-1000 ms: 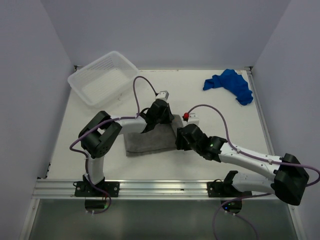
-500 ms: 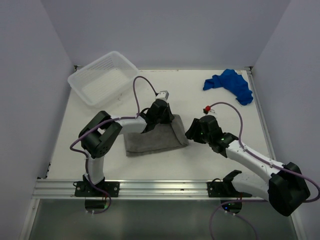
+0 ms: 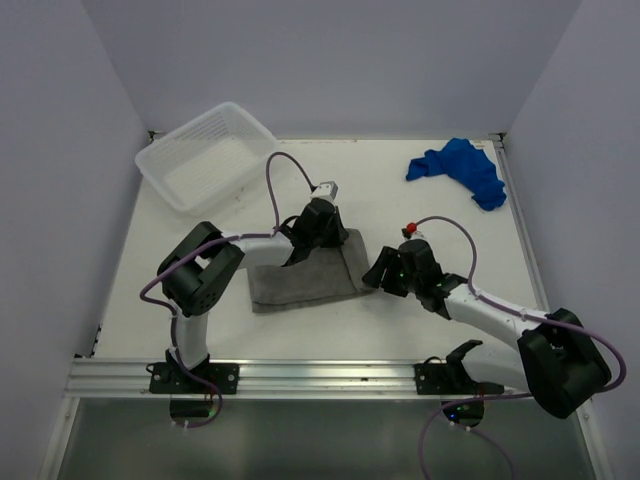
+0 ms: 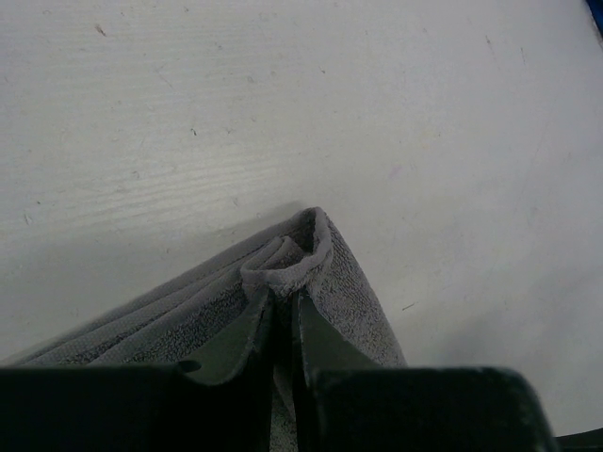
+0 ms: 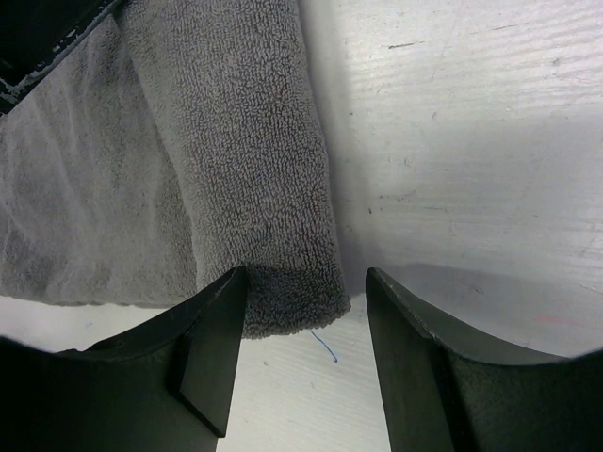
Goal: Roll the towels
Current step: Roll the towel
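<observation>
Right jaws returned, open astride grey towel (image 3: 300,285), long axis left-right; left jaws clamped on corner

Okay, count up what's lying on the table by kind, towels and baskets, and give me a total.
Towels: 2, the grey towel and the blue towel
Baskets: 1, the white plastic basket
Total: 3

Table: white tabletop (image 3: 400,190), faintly scuffed and scratched
Walls: plain pale lilac-grey back wall (image 3: 330,60), left wall (image 3: 60,200) and right wall (image 3: 590,150)
Near edge: aluminium rail (image 3: 320,375)
Light: even, with soft shadows
</observation>
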